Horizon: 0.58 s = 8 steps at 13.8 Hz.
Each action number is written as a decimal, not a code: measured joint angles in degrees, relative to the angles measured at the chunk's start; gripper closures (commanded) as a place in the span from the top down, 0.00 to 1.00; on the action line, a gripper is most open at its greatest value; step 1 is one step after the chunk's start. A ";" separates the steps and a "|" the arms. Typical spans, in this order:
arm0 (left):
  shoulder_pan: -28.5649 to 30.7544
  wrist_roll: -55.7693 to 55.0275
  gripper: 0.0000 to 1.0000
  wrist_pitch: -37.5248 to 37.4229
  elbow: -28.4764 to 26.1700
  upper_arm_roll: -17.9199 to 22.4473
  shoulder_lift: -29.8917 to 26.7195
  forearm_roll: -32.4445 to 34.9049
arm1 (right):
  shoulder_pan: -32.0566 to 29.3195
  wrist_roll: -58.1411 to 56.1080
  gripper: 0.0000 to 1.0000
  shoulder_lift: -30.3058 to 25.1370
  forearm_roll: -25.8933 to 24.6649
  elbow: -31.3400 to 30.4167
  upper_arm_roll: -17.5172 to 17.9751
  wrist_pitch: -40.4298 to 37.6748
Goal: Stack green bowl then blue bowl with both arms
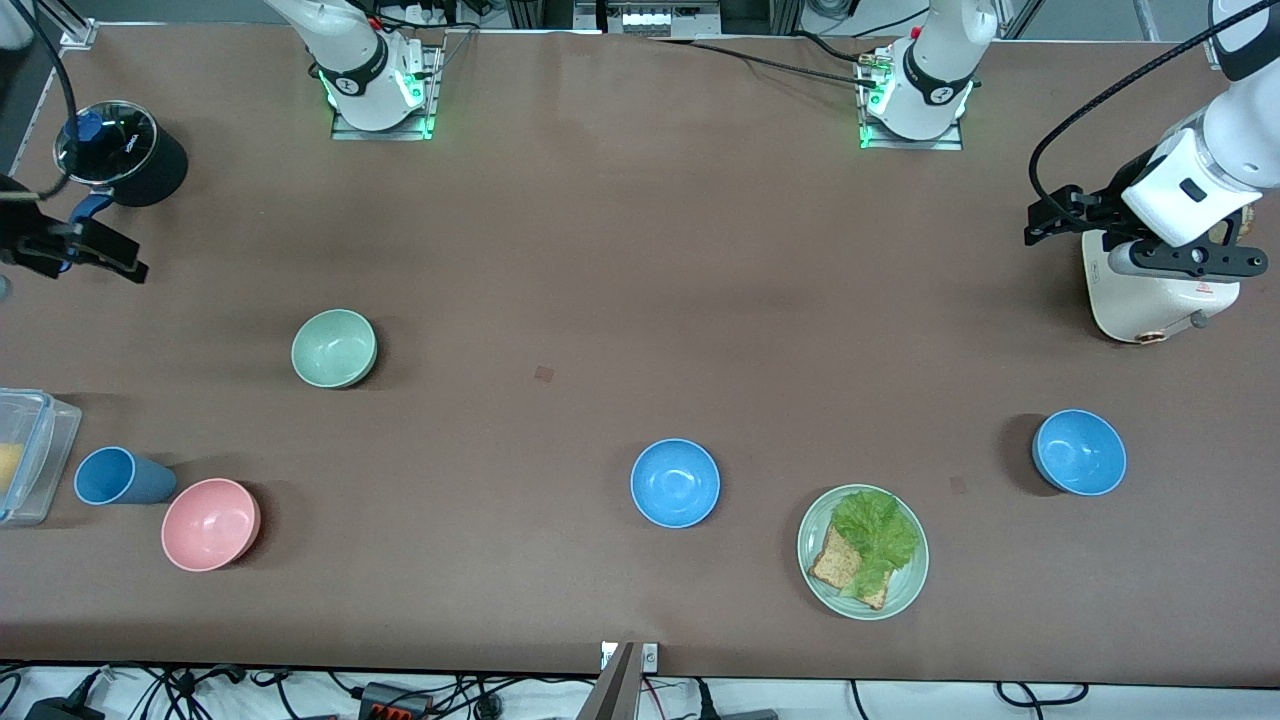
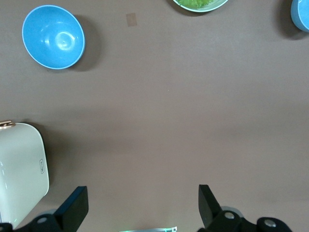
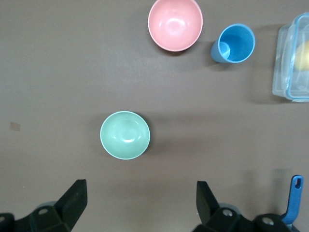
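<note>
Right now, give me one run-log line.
stage: start | left gripper: open, waiting | right gripper: open, over table by green bowl | blue bowls: unstacked

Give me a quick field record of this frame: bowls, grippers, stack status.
green bowl: alone, upright, toward right arm's end
blue bowls: one mid-table, one toward left arm's end
pink bowl: beside blue cup
green plate: lettuce and toast
left gripper: open, over bare table by white appliance
right gripper: open, empty, near the green bowl
stack: not begun
</note>
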 measured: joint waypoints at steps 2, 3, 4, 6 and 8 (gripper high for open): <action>0.02 0.00 1.00 -0.11 0.01 0.00 0.07 0.00 | -0.03 0.14 1.00 4.22 0.00 -0.62 -0.01 1.92; 0.03 0.00 1.00 -0.17 0.02 0.00 0.09 0.00 | -0.06 0.22 1.00 6.68 0.00 -0.74 -0.03 3.09; 0.03 0.00 1.00 -0.20 0.02 0.00 0.10 0.00 | -0.09 0.25 1.00 9.04 -0.01 -0.83 -0.03 4.21; 0.07 0.00 1.00 -0.29 0.03 0.00 0.13 0.00 | -0.09 0.28 1.00 13.75 -0.01 -0.97 -0.04 5.90; 0.12 0.00 1.00 -0.74 0.04 0.01 0.14 0.00 | 0.01 0.28 1.00 17.90 -0.01 -1.11 -0.02 7.14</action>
